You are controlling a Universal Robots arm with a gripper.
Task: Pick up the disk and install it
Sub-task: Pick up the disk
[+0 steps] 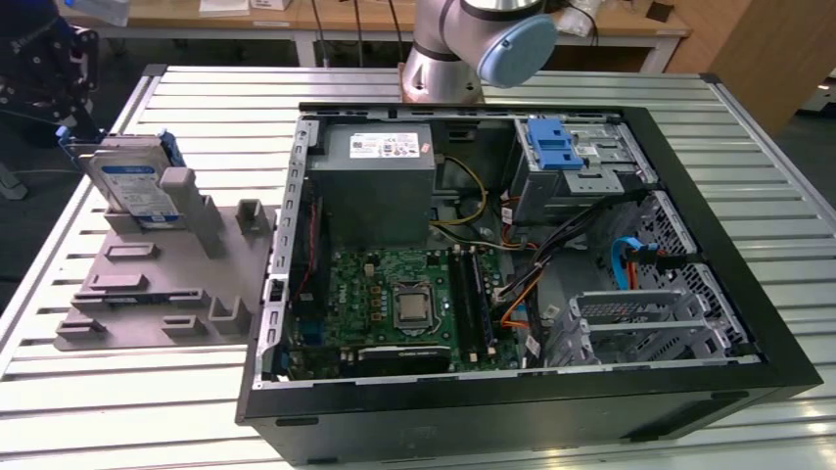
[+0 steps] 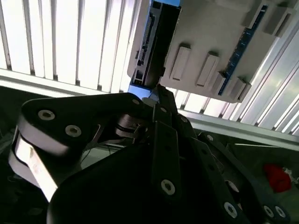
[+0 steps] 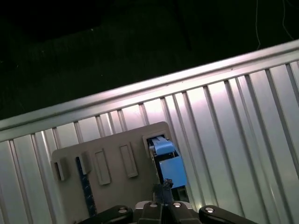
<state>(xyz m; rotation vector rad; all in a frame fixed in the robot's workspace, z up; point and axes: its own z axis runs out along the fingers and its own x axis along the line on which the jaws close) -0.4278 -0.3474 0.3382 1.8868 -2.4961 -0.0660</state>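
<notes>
The disk (image 1: 135, 184) stands on edge in a grey holder (image 1: 151, 284) on the slatted table, at the exterior view's left, its white-and-blue label facing the camera. In both wrist views I look down on its thin top edge with a blue rail (image 3: 167, 161) (image 2: 156, 42). My gripper (image 3: 163, 190) (image 2: 159, 91) hangs just above that edge with its fingers together and nothing between them, not touching the disk. In the exterior view the dark gripper body (image 1: 53, 78) sits at the far upper left, behind the disk.
An open computer case (image 1: 731, 294) lies on the table at the exterior view's right, with a grey power supply (image 1: 379, 186), a motherboard (image 1: 405, 304) and a drive cage with a blue latch (image 1: 555, 147). The arm's base (image 1: 457, 49) stands behind the case.
</notes>
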